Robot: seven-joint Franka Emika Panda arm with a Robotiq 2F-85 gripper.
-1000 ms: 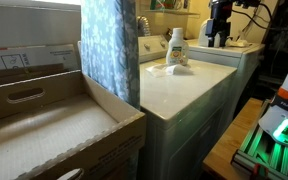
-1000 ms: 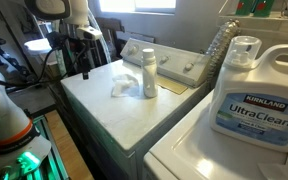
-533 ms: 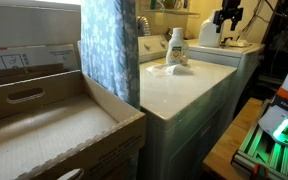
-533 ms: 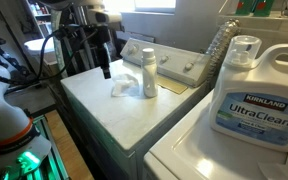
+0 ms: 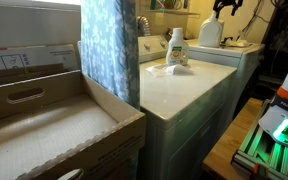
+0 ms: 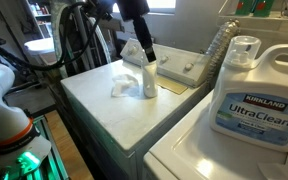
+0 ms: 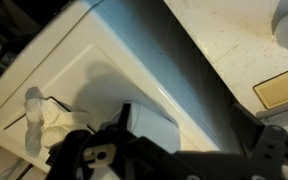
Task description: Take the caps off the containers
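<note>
The smaller white bottle [image 6: 149,80] with a green-and-yellow label [image 5: 176,47] stands upright on the white washer top [image 6: 104,105], its round cap [image 6: 149,56] on. It shows at the right edge of the wrist view [image 7: 32,118], near the top. The larger white jug [image 6: 249,95] has a blue label and a whitish cap [image 6: 246,47], and it stands on the neighbouring machine [image 5: 210,33]. My gripper [image 6: 144,42] hangs high, near the larger jug, touching nothing. In the wrist view its dark fingers [image 7: 174,150] are apart and empty. It also shows at the top edge of an exterior view [image 5: 224,6].
A crumpled white cloth [image 6: 124,85] lies beside the small bottle. The washer's control panel [image 6: 184,68] runs behind it. A large cardboard box [image 5: 54,120] and a patterned curtain [image 5: 109,50] stand near one camera. A green-lit device [image 5: 274,135] sits on a raised wooden surface.
My arm has swung from the washer's front edge, up and across, to a spot near the larger jug. The bottles and the cloth have not moved.
</note>
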